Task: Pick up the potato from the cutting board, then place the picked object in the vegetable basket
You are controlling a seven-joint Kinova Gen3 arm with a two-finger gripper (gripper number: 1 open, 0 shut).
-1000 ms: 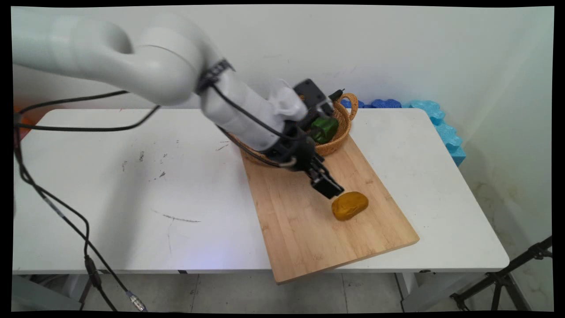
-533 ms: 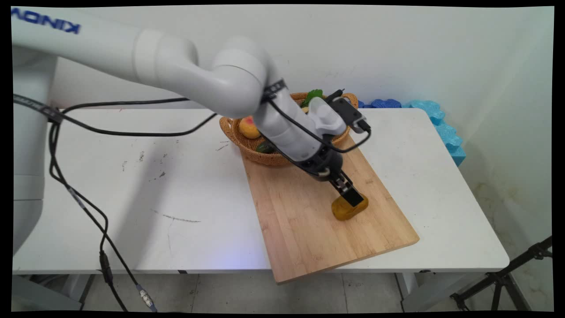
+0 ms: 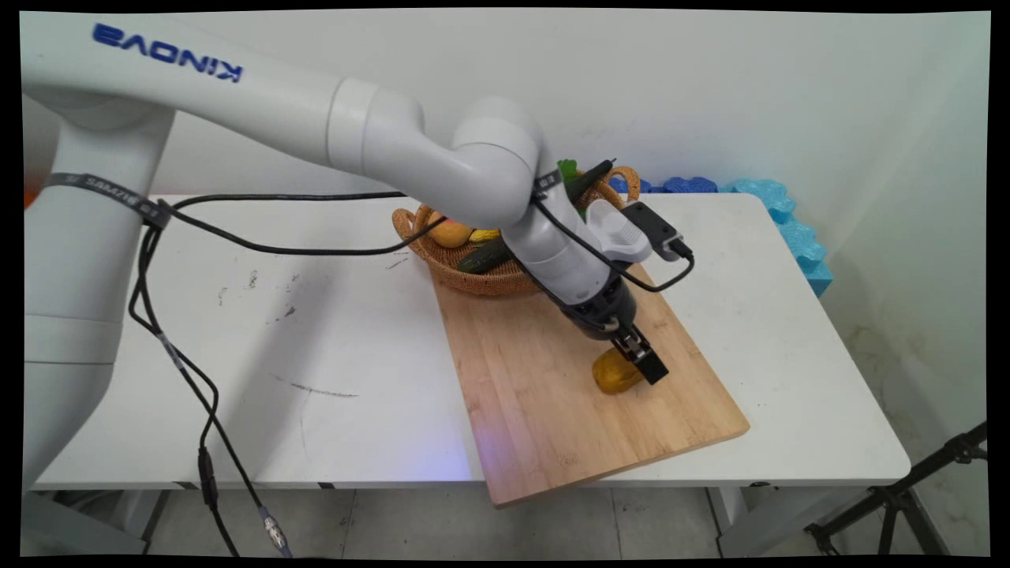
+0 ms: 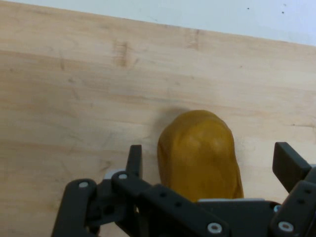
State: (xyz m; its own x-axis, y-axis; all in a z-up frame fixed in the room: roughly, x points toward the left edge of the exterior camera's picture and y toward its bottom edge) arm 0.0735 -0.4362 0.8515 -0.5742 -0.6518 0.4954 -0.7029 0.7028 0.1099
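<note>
I have the gripper [image 4: 207, 163] low over the cutting board [image 3: 552, 410], its two fingers [image 4: 134, 160] spread apart with one on each side of the potato [image 4: 200, 155]. From the hand camera, neither finger touches the potato; a gap shows on both sides.

The potato [image 3: 611, 372] is a smooth, rounded, ochre-yellow lump, longer than it is wide, with a matte skin and faint facets on its upper surface. It lies flat on the board, toward the board's right side and about halfway between its near and far ends. In the main view the gripper [image 3: 643, 364] hides the potato's right part.

The cutting board is light wood with lengthwise grain. It lies at an angle on the white table [image 3: 237, 355], and its near corner overhangs the table's near edge.

At the board's far end stands a woven basket [image 3: 465, 278] with a loop handle at each end. I see in it a round orange-yellow fruit [image 3: 450, 233], something yellow, a dark green cucumber [image 3: 483, 258], another long dark green vegetable and something leafy green [image 3: 566, 170]; the arm covers part of the basket.

Blue foam blocks [image 3: 781, 213] lie behind the table's far right corner.
</note>
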